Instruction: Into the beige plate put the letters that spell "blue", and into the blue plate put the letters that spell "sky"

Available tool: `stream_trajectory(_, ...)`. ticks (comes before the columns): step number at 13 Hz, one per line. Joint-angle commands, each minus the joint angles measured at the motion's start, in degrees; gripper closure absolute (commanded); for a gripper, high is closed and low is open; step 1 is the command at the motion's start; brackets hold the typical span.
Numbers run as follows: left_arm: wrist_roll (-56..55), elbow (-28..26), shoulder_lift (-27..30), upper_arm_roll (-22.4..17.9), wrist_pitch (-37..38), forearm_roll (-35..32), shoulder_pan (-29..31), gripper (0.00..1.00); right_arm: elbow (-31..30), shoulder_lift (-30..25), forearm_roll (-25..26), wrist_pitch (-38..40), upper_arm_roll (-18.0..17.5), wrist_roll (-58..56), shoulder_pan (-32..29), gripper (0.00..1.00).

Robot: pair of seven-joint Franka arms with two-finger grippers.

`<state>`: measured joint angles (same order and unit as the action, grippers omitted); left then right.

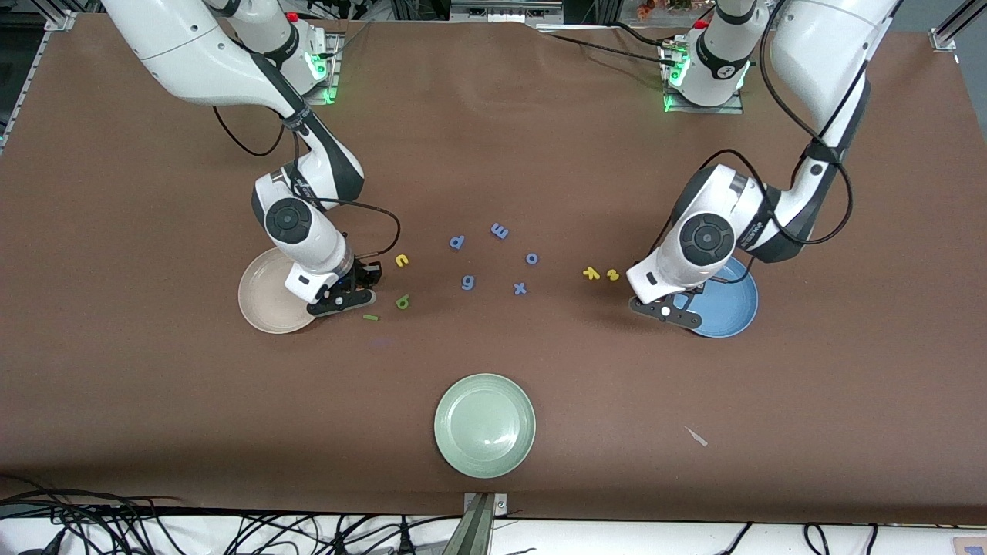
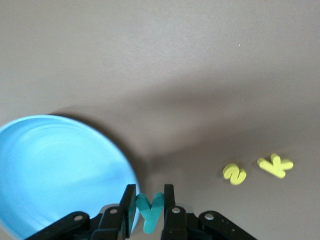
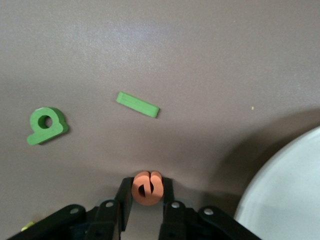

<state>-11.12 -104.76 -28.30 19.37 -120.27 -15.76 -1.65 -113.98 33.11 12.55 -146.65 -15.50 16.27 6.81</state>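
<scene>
My left gripper (image 2: 147,192) is shut on the teal y (image 2: 150,210), held up beside the rim of the blue plate (image 2: 50,170). The yellow s (image 2: 234,174) and yellow k (image 2: 275,166) lie close by on the table. My right gripper (image 3: 146,186) is shut on the orange e (image 3: 146,188), next to the beige plate (image 3: 290,200). The green l (image 3: 138,104) and green b (image 3: 46,125) lie just off its fingers. In the front view the yellow u (image 1: 402,260) lies farther from the camera than the green b (image 1: 402,302). The right gripper (image 1: 343,297) is at the beige plate (image 1: 262,304). The left gripper (image 1: 667,311) is at the blue plate (image 1: 732,312).
Blue-purple letters p (image 1: 457,242), m (image 1: 500,230), o (image 1: 532,259), g (image 1: 468,283) and x (image 1: 520,289) lie scattered mid-table. A pale green plate (image 1: 484,425) sits nearer the camera. A small pale scrap (image 1: 696,436) lies toward the left arm's end.
</scene>
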Motion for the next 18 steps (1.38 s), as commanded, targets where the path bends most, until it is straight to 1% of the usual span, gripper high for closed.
stream_trajectory(1, 5.13, 0.44, 0.62, 0.23, 3.11, -0.93, 2.34, 0.99, -1.51, -4.27, 0.81, 3.02, -0.41, -0.89, -0.48, 0.79)
stream_trajectory(3, 9.44, -0.18, -0.69, -0.04, 2.59, -1.81, 6.02, 0.99, -0.98, -9.18, 0.37, 10.47, -0.50, -3.69, -1.36, 0.79)
stream_trajectory(4, 10.06, -0.18, -1.66, -0.04, 2.32, -1.81, 7.35, 0.98, -0.98, -11.29, 0.37, 12.42, -0.50, -6.66, -2.06, 0.79)
stream_trajectory(6, 9.98, -1.32, -2.55, -0.04, -0.12, -1.81, 7.54, 0.94, -1.24, -14.56, 0.28, 15.77, -0.41, -14.82, -5.30, 0.79)
stream_trajectory(7, 9.55, -1.76, -2.72, -0.04, -0.75, -1.81, 7.54, 0.70, -1.51, -14.83, 0.19, 15.78, -0.41, -18.87, -7.06, 0.79)
stream_trajectory(8, 9.02, -1.68, -2.90, -0.04, -0.76, -1.73, 7.54, 0.01, -2.47, -14.74, 0.28, 15.26, -0.41, -21.43, -8.64, 0.79)
stream_trajectory(9, 9.01, -1.59, -2.38, 0.05, -0.15, -1.73, 7.54, 0.00, -3.69, -14.57, 0.37, 13.43, -0.32, -21.89, -9.44, 0.78)
stream_trajectory(10, 9.01, -1.50, -1.68, 0.31, 0.64, -1.73, 7.54, 0.00, -5.71, -14.57, 0.46, 10.89, -0.32, -21.99, -9.71, 0.75)
stream_trajectory(11, 9.01, -1.07, -0.88, 0.40, 1.87, -1.64, 7.19, 0.00, -7.12, -14.22, 0.46, 8.34, -0.23, -21.90, -9.89, 0.60)
stream_trajectory(12, 8.93, -0.63, 0.08, 0.49, 3.27, -0.94, 6.84, 0.00, -8.09, -13.95, 0.46, 6.75, -0.23, -21.20, -9.98, 0.43)
stream_trajectory(13, 8.40, -0.28, 0.96, 1.62, 4.07, -0.76, 6.40, 0.00, -8.19, -13.78, 0.28, 6.38, -0.23, -20.94, -9.98, 0.33)
stream_trajectory(14, 5.79, -0.27, 1.06, 3.81, 4.08, -0.67, 6.39, 0.00, -8.19, -13.78, 0.19, 6.47, -0.23, -20.67, -9.98, 0.28)
stream_trajectory(15, 0.98, 0.16, 0.88, 5.31, 4.08, -0.67, 6.05, 0.00, -8.19, -13.78, 0.37, 6.55, -0.32, -19.19, -9.98, 0.25)
stream_trajectory(16, -4.29, 0.52, 0.53, 6.98, 3.99, -0.67, 5.17, 0.00, -7.93, -13.60, 0.46, 6.64, -0.50, -17.35, -9.89, 0.25)
stream_trajectory(17, -8.87, 1.04, -0.25, 7.69, 3.47, -0.67, 3.95, 0.00, -7.32, -12.99, 0.46, 6.64, -1.89, -15.24, -9.80, 0.25)
stream_trajectory(18, -13.79, 2.09, -1.57, 7.78, 3.46, -0.67, 1.32, 0.00, -5.74, -11.68, 0.46, 6.64, -3.90, -12.44, -9.71, 0.25)
